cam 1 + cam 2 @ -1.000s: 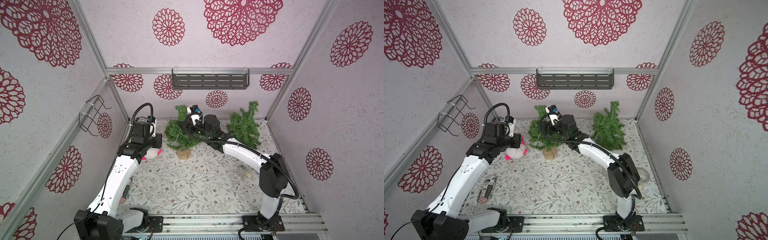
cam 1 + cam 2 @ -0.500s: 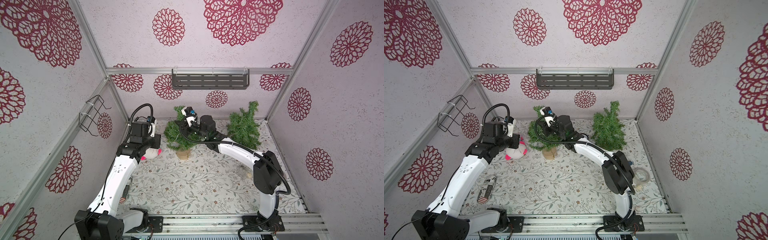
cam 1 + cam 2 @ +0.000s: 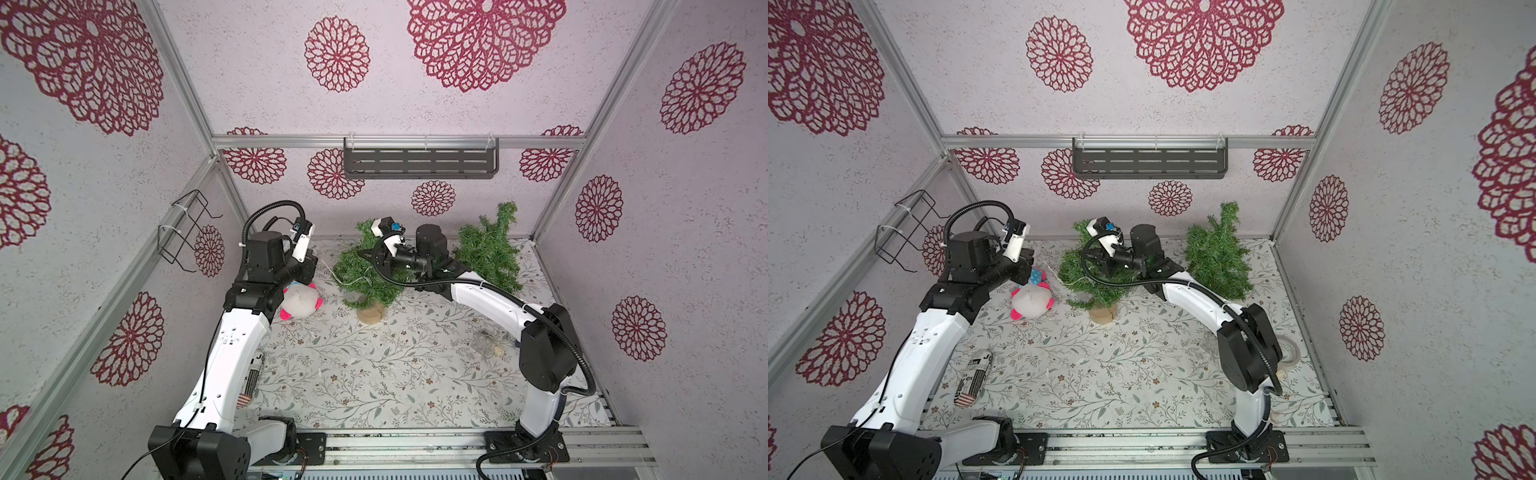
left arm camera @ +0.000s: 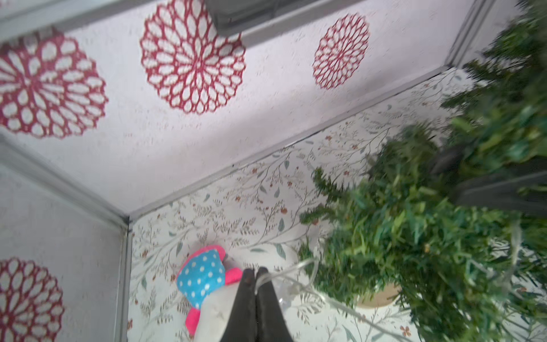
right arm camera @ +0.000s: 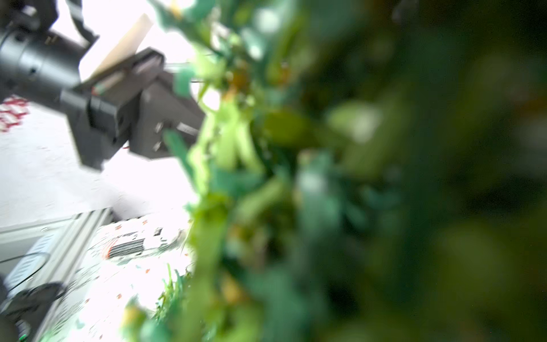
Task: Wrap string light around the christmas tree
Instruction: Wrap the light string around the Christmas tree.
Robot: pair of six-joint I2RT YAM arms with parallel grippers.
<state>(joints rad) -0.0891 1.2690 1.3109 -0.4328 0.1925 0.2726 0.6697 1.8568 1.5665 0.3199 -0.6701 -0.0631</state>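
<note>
Inspector: Movement first. The right arm (image 3: pixel 490 297) leaned in toward the christmas tree (image 3: pixel 365 276) half a second back and has since drawn out to about where it began. The left arm (image 3: pixel 237 336) has risen a little.

Clerk: Top views?

Inspector: In both top views the christmas tree stands upright on its wooden base (image 3: pixel 371 312), at twelve o'clock on the bench (image 3: pixel 374 374). The left pincer (image 3: pixel 313 264) sits at nine o'clock of the tree, apart from it. The string light (image 3: pixel 335 276), a thin pale wire, runs from it into the lower branches. The right pincer (image 3: pixel 365 254) is pushed in among the branches from three o'clock. Whether its jaws stand apart or together, I cannot tell. A second tree (image 3: pixel 1217 257) is at two o'clock, a plush toy (image 3: pixel 1032 301) at ten, and a can (image 3: pixel 973 376) on its side at eight.

Clerk: Left wrist?

Inspector: The left pincer (image 4: pixel 254 274) has its jaws together, clamped on the string light (image 4: pixel 296 266), which loops across to the christmas tree (image 4: pixel 414 237). The plush toy (image 4: pixel 201 277) lies just beside the fingertips.

Clerk: Right wrist?

Inspector: Blurred foliage (image 5: pixel 325 192) fills most of it, and the right pincer's jaws are not shown. The left arm's dark wrist (image 5: pixel 103 112) and the can (image 5: pixel 133 244) show past the branches.
</note>
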